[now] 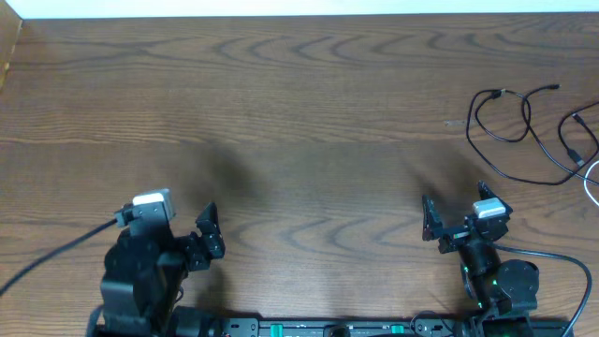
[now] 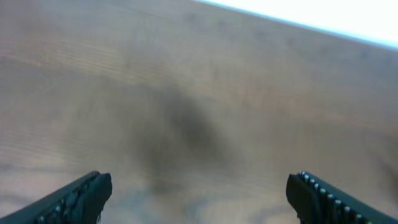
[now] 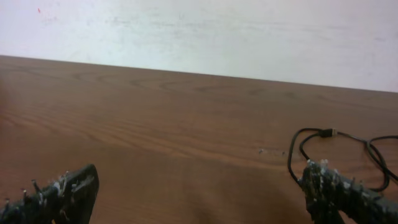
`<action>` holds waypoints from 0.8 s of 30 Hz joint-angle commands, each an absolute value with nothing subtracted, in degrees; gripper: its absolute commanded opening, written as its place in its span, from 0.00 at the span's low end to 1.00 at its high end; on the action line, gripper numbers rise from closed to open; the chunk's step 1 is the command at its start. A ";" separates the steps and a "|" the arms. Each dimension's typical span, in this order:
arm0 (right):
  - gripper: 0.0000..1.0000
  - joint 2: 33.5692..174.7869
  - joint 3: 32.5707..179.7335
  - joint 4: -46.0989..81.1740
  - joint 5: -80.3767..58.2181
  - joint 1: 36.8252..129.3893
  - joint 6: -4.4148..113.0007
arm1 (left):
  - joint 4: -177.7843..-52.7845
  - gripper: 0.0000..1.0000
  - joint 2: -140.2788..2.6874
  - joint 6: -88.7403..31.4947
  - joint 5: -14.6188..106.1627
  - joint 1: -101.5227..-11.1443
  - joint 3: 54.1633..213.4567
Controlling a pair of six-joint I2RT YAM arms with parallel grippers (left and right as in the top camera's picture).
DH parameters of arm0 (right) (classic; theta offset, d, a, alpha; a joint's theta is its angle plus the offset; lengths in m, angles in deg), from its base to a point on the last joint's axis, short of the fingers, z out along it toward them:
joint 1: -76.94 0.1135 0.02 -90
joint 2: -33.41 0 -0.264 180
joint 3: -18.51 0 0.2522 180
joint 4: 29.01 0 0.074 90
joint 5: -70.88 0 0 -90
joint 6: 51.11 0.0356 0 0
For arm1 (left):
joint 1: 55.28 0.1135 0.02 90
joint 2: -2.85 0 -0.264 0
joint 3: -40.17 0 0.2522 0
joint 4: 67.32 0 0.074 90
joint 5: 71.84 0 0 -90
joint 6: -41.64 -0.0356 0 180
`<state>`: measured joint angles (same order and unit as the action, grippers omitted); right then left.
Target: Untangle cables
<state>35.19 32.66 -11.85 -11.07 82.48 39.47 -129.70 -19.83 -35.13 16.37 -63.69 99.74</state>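
Wood-grain table point(image 1: 299, 112) fills the overhead view, left fingers point(image 1: 211, 231) at seven o'clock and right fingers point(image 1: 436, 227) at five both spread wide and empty, black cable point(image 1: 515, 131) looped at two o'clock, white cable point(image 1: 593, 187) beside it at three.

place: lab-like robot workstation | evidence: left arm point(image 1: 140, 271) and right arm point(image 1: 496, 276) are mounted at the edge of a wood-grain table point(image 1: 299, 94) | backdrop: plain white wall point(image 3: 199, 31) is seen

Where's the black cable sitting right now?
In the overhead view the black cable lies looped on the table's right side, ahead and right of the open right claw, untouched.
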 commanded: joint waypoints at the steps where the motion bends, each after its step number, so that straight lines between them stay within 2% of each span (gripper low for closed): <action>1: 0.99 35.32 32.59 -11.59 -11.07 82.94 38.62 | -123.62 0.95 -9.73 -35.82 16.20 -60.78 90.01; 8: 0.99 35.32 32.59 -11.59 -11.07 82.94 38.62 | -102.77 0.95 2.86 -35.85 16.18 -59.16 72.46; 17: 0.99 35.32 32.59 -11.59 -11.07 82.94 38.62 | -67.17 0.95 2.75 -39.78 16.22 -58.81 53.97; 20: 0.99 35.32 32.59 -11.59 -11.07 82.94 38.62 | -69.75 0.95 2.77 -44.09 16.66 -58.77 54.16; 24: 0.99 35.32 32.59 -11.59 -11.07 82.94 38.62 | -77.81 0.95 2.77 -44.00 17.80 -58.77 54.16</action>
<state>35.38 32.66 -11.85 -11.07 82.48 39.45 -73.57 2.34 -41.64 16.51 -59.12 54.27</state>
